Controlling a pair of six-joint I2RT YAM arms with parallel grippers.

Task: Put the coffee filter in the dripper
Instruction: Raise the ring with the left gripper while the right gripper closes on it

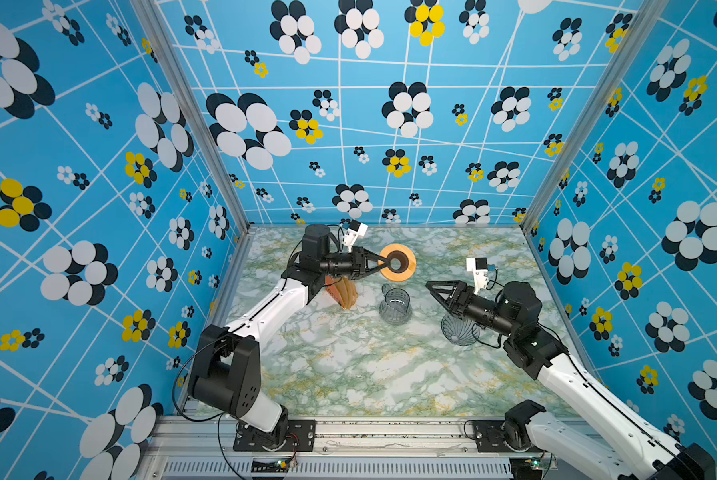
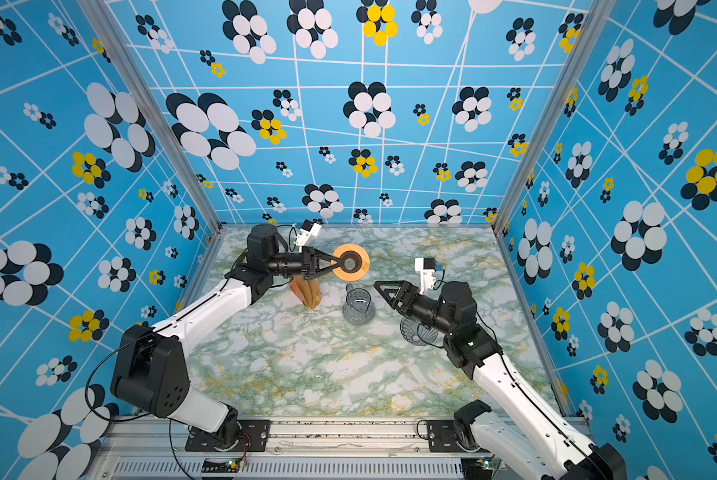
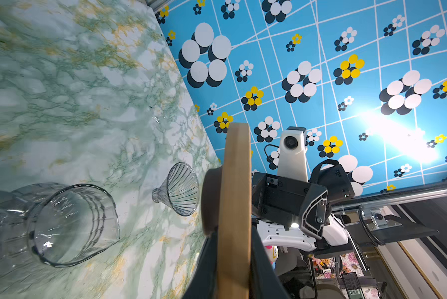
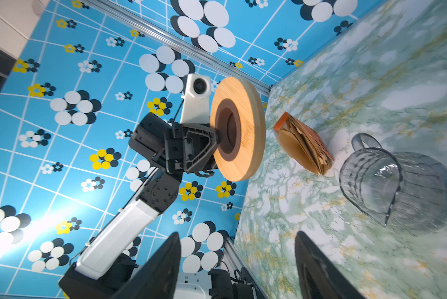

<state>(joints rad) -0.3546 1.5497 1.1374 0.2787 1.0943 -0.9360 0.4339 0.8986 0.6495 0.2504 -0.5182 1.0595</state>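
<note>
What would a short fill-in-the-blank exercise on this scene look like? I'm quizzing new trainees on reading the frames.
1. The left gripper is shut on the ____ ring.
2. The right gripper is open and holds ____.
3. The dripper lies on its ____ on the marble table.
4. Between the orange packet and the dripper stands the glass ____.

Missing words: wooden; nothing; side; jug
</note>
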